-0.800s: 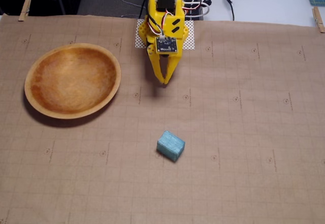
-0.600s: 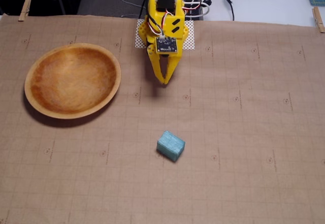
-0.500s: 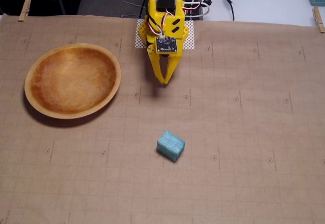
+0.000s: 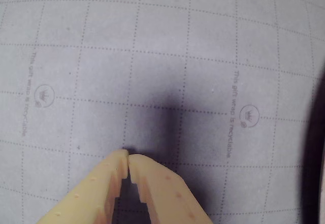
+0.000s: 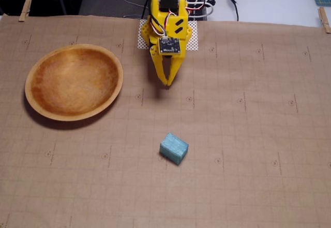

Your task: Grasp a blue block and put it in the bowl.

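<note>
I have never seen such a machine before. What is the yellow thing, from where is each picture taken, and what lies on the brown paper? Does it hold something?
The yellow thing is a small robot arm. At its end is a gripper, two fingers that pinch things. One picture comes from a fixed camera looking down at the table. The other comes from a camera on the arm's wrist, so you see the gripper from close up, with only the gridded paper below it. On the paper lie a wooden bowl, empty, on the left in the fixed view, and a blue block nearer the camera. The gripper's fingertips meet and it holds nothing.
</note>
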Tool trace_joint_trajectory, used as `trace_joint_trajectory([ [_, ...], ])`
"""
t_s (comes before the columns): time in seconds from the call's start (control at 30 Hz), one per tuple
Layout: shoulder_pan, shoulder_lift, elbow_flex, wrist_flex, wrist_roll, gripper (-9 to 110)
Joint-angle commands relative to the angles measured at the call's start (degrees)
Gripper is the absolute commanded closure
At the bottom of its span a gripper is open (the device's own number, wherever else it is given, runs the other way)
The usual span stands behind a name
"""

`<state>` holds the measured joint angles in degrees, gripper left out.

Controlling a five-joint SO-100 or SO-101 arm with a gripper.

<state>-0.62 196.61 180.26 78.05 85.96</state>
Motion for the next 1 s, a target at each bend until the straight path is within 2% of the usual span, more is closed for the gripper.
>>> trace_joint_trajectory([
  [0.0, 0.09, -0.09, -1.05, 0.0, -0.26, 104],
  [0.73, -0.53, 0.53, -1.67, -0.18, 0.35, 105],
  [0.97, -0.26, 0.35, -13.97, -3.69, -0.18, 104],
])
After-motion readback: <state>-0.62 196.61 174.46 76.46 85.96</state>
